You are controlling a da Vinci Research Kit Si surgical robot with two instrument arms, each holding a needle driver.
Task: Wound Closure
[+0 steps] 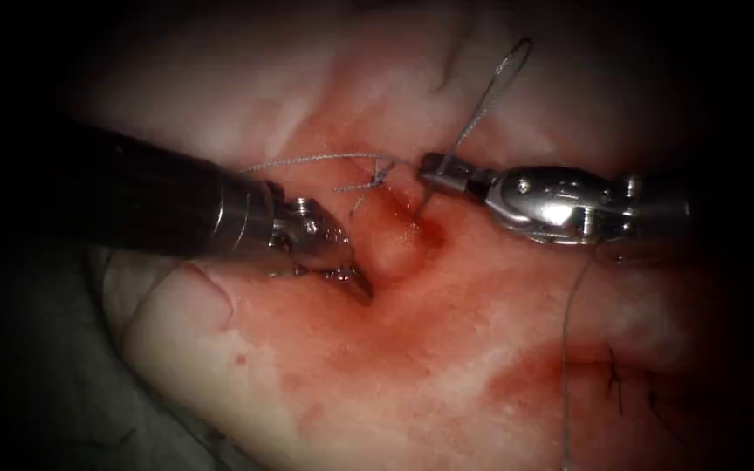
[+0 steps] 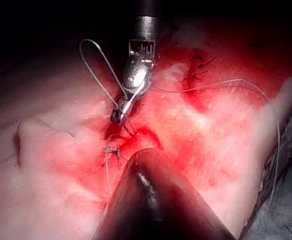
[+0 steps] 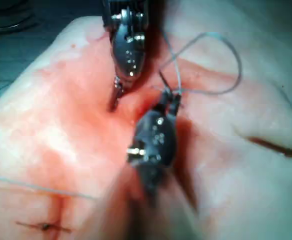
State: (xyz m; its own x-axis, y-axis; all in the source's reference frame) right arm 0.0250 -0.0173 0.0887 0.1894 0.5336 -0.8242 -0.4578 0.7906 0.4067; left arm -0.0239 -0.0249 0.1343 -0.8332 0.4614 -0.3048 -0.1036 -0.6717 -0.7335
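Endoscope view: the right tool has its fingers clamped on the needle, a thin dark sliver slanting down-left from the fingers, its tip entering the tissue at the red fluid in the cut. Thread loops upward from the fingers. The left tool presses the cut's left edge; I cannot tell whether its fingers are apart.

Left wrist view: the needle runs steeply from the right tool into the cut.

Right wrist view: the needle looks (probably) like a short dark line beyond the right tool; the left tool stands beside.
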